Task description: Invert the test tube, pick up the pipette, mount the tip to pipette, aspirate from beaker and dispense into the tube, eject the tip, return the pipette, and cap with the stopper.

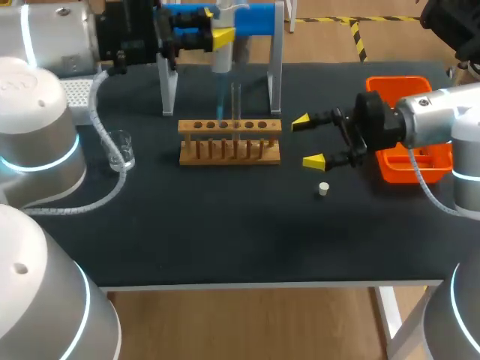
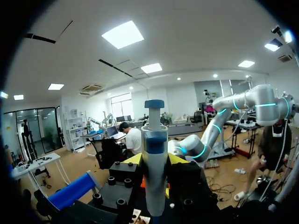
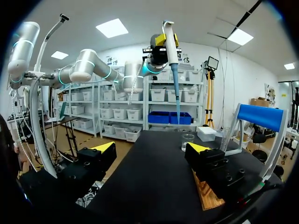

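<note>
My left gripper [image 1: 214, 37] is shut on the grey pipette [image 1: 224, 54], holding it upright high over the wooden rack [image 1: 229, 141]. In the left wrist view the pipette [image 2: 154, 158] stands between the yellow fingertips [image 2: 133, 159]. A long bluish tip [image 3: 177, 93] hangs from the pipette [image 3: 170, 39], above the table. A clear test tube [image 1: 236, 111] stands in the rack. The glass beaker [image 1: 120, 148] sits at the left. My right gripper [image 1: 309, 141] is open beside the rack's right end, nothing between its fingers [image 3: 105, 148]. The small white stopper [image 1: 323, 189] lies just below it.
The pipette stand [image 1: 259, 22], with a blue top bar and white legs, rises behind the rack. An orange tray [image 1: 397, 169] lies at the right under my right arm. A white box [image 1: 75, 91] sits at the back left.
</note>
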